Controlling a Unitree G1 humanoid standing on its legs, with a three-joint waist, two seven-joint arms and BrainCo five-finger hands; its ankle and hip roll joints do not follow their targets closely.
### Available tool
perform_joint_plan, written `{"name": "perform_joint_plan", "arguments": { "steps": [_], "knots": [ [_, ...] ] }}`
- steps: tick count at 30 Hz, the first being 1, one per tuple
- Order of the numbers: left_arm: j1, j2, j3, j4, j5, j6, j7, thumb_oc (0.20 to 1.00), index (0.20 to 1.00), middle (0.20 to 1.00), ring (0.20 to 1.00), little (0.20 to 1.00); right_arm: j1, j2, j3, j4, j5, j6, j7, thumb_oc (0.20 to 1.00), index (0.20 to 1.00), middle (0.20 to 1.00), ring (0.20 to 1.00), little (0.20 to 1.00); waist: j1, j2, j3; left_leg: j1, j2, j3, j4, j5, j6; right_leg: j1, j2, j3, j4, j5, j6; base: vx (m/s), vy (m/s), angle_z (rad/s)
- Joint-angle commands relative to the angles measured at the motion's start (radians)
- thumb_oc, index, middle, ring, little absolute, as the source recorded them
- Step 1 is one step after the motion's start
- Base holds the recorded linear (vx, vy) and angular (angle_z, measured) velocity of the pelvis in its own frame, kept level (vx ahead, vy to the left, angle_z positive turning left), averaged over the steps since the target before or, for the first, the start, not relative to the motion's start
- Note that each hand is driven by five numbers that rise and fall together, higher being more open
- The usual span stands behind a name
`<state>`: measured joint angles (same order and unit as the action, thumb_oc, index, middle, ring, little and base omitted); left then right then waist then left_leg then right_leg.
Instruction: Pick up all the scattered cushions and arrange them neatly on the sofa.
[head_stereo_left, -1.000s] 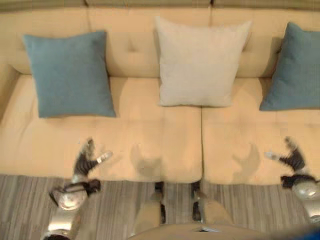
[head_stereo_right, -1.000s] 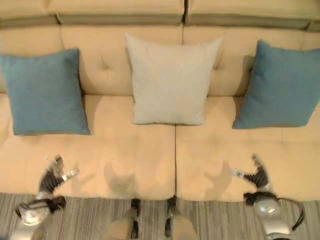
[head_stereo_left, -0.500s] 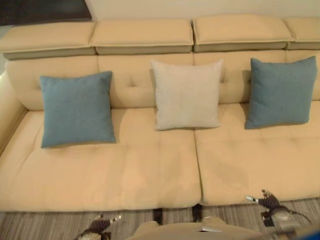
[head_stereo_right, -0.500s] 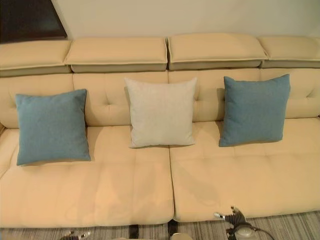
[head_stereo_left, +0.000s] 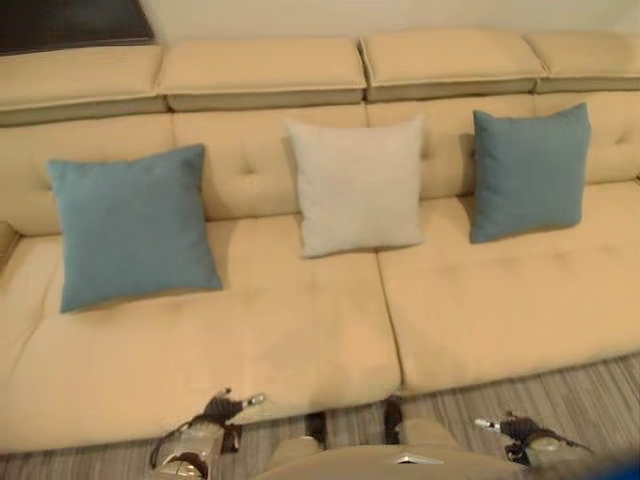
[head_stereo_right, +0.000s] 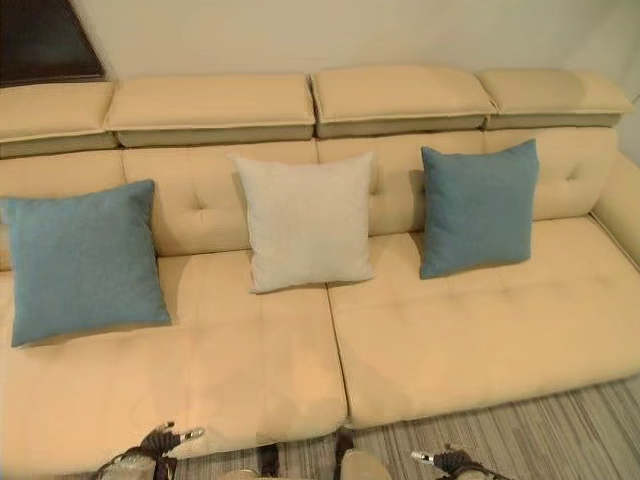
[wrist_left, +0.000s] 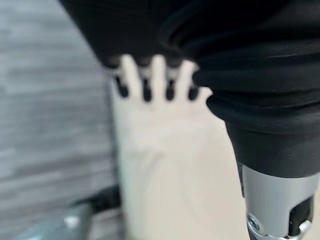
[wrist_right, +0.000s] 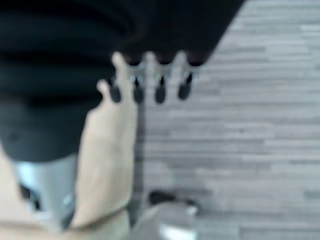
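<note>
Grey striped floor (head_stereo_left: 590, 385) runs along the front edge – pale wall (head_stereo_right: 330, 30) up behind, dark panel (head_stereo_left: 70, 20) at the wall's upper left corner.

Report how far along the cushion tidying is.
Looks done: the left blue cushion, the pale cushion and the right blue cushion lean upright in a row against the sofa back. In hand: nothing; the left hand and right hand hang open at the seat's front edge. Left: no cushion on the visible floor.
</note>
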<state>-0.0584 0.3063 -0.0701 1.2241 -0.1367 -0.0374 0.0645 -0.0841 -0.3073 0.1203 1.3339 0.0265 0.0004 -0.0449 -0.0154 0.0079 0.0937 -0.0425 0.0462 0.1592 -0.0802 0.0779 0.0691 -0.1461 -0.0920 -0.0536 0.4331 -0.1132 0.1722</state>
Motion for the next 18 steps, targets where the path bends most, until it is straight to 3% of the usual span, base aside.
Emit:
{"name": "perform_joint_plan", "arguments": {
  "steps": [1,4,7,9,12,14,18],
  "knots": [
    [0.007,0.026,0.018,0.045,-0.013,-0.001,0.007,1.0,1.0,1.0,1.0,1.0,0.001,-0.011,-0.011,-0.019,0.008,-0.001,-0.013,1.0,1.0,1.0,1.0,1.0,0.007,-0.049,-0.017,0.003,-0.013,-0.081,-0.007,-0.004,-0.099,0.164,0.009,-0.015,-0.285,0.057,-0.022,-0.11,-0.147,-0.08],
    [-0.006,0.016,-0.003,0.048,-0.013,-0.001,0.004,1.0,1.0,1.0,1.0,1.0,0.003,-0.013,-0.002,-0.031,0.026,-0.009,-0.019,1.0,1.0,1.0,1.0,1.0,0.002,-0.071,-0.006,-0.057,0.02,-0.086,0.009,0.064,-0.147,0.181,0.063,-0.014,-0.379,0.052,-0.056,-0.23,-0.231,0.0],
    [-0.027,0.007,-0.029,0.041,-0.004,0.001,0.007,1.0,1.0,1.0,1.0,1.0,0.016,-0.019,-0.009,-0.023,0.036,-0.008,-0.025,1.0,1.0,1.0,1.0,1.0,-0.011,-0.077,0.016,-0.103,0.028,-0.09,0.025,0.097,-0.167,0.178,0.075,-0.045,-0.405,0.062,-0.068,-0.22,-0.103,0.88],
    [-0.031,0.003,-0.037,0.039,-0.005,0.001,0.005,1.0,1.0,1.0,1.0,1.0,0.019,-0.023,-0.009,-0.01,0.034,-0.003,-0.024,1.0,1.0,1.0,1.0,1.0,-0.014,-0.086,0.026,-0.118,0.017,-0.103,0.096,0.067,-0.157,0.163,0.064,-0.052,-0.399,0.079,-0.073,-0.23,-0.018,0.36],
    [-0.028,0.0,-0.033,0.048,0.0,0.0,-0.001,1.0,1.0,1.0,1.0,1.0,0.023,-0.029,-0.016,0.0,0.033,-0.002,-0.023,1.0,1.0,1.0,1.0,1.0,-0.027,-0.116,0.016,-0.087,-0.02,-0.122,0.257,-0.077,-0.14,0.136,0.029,-0.056,-0.422,0.122,-0.074,-0.18,0.023,0.08],
    [-0.017,-0.003,-0.029,0.056,0.006,0.006,0.005,1.0,1.0,1.0,1.0,1.0,0.033,-0.026,-0.011,0.014,0.021,0.008,-0.023,1.0,1.0,1.0,1.0,1.0,-0.042,-0.094,-0.012,-0.008,-0.006,-0.114,0.136,-0.079,-0.137,0.135,0.037,-0.058,-0.468,0.144,-0.057,-0.01,0.126,0.07],
    [-0.017,-0.004,-0.042,0.061,0.032,0.013,0.009,1.0,1.0,1.0,1.0,1.0,0.042,-0.02,-0.012,0.026,0.012,0.016,-0.019,1.0,1.0,1.0,1.0,1.0,-0.052,-0.08,-0.034,0.038,-0.011,-0.105,0.041,-0.061,-0.136,0.139,0.034,-0.053,-0.475,0.15,-0.051,0.04,0.133,0.11]
  ]
}}
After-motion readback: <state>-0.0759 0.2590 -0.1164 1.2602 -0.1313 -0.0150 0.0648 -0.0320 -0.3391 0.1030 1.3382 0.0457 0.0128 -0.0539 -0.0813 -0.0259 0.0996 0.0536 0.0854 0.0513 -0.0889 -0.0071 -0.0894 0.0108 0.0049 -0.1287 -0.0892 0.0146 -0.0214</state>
